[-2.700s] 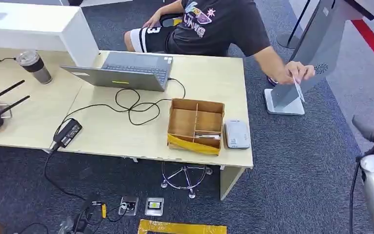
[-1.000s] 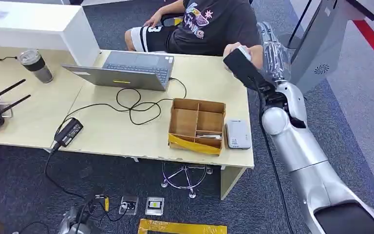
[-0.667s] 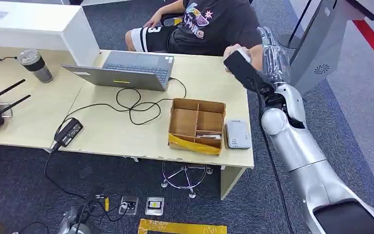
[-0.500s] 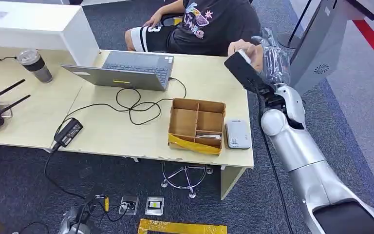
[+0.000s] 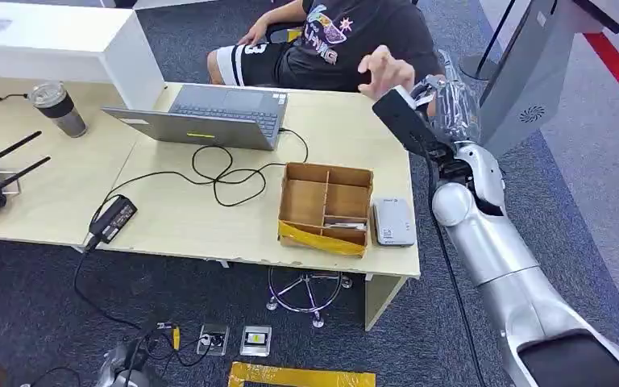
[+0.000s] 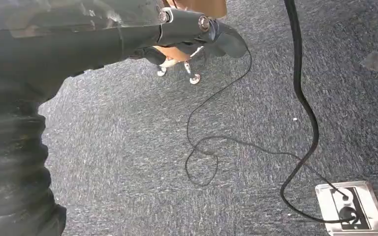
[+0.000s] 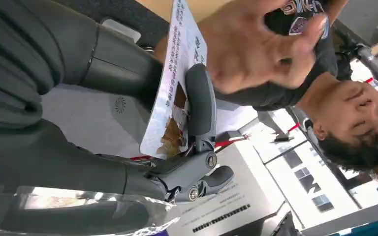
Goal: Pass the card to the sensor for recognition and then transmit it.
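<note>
My right hand (image 5: 449,103) is raised beside the table's far right corner, next to the seated person. It pinches a white printed card (image 7: 174,83) between its thumb (image 7: 200,105) and fingers. The person's open hand (image 5: 383,71) hovers just beyond the card without touching it, and it looms close in the right wrist view (image 7: 256,54). A small white sensor box (image 5: 392,222) lies on the table by the cardboard tray (image 5: 326,208), nearer to me than the hand. My left hand (image 6: 197,29) hangs low over the carpet, fingers stretched out and holding nothing.
A laptop (image 5: 209,115), a looping black cable (image 5: 222,173), a power brick (image 5: 113,219) and a cup (image 5: 58,109) are spread over the table (image 5: 346,129). A grey kiosk (image 5: 532,72) stands to the right. Floor sockets (image 6: 349,209) and cables lie on the carpet.
My right arm rose from the lower right to the table's far corner. The person brought the card from the kiosk to my right hand, then lifted their hand off it.
</note>
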`<state>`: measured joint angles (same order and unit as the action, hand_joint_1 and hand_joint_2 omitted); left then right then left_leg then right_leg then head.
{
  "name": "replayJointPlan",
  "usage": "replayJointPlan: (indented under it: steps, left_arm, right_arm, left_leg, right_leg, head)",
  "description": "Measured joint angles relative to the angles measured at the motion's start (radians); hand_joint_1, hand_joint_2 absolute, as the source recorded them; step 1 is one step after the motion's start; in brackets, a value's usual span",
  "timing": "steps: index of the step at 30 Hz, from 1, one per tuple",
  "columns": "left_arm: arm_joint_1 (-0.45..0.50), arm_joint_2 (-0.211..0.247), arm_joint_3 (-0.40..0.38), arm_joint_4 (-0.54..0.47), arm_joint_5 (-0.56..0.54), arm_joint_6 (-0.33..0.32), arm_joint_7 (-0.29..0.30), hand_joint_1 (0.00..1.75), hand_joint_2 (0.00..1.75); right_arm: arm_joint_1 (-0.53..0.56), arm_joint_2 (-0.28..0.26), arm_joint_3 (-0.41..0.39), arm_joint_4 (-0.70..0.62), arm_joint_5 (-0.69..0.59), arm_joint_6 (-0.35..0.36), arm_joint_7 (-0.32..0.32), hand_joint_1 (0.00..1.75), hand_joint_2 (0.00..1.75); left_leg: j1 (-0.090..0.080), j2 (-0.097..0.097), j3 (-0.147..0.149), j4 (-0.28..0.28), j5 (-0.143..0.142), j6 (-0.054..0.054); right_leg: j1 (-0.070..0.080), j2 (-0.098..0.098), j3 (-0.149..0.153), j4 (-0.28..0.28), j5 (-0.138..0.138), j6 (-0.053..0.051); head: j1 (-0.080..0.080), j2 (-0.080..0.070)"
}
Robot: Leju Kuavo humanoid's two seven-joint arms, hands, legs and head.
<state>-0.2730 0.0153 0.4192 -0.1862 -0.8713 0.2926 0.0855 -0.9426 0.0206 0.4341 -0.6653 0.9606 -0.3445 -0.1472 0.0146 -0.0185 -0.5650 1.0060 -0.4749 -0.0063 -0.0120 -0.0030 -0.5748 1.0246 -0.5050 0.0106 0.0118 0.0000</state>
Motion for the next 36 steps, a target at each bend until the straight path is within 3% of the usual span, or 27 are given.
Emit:
replayJointPlan:
  steps: [19, 36]
  left_arm:
    - [0.005, 0.0, 0.0, 0.0, 0.008, 0.0, 0.0, 0.0, 1.75]
    - [0.017, 0.005, 0.0, 0.0, 0.023, 0.011, 0.0, 0.0, 1.75]
  right_arm:
    - [0.085, -0.024, -0.004, 0.022, -0.039, -0.004, 0.038, 1.75, 1.75]
    - [0.209, -0.06, -0.074, 0.127, -0.156, -0.056, 0.042, 1.75, 1.75]
  left_leg:
    - [0.0, 0.002, 0.0, 0.0, 0.0, 0.0]
    - [0.0, 0.003, -0.001, 0.0, -0.001, -0.001]
  right_leg:
    - [0.0, 0.001, -0.001, 0.0, 0.0, 0.0]
    - [0.0, 0.003, -0.002, 0.0, 0.0, 0.0]
  head:
    - [0.0, 0.0]
    - [0.0, 0.0]
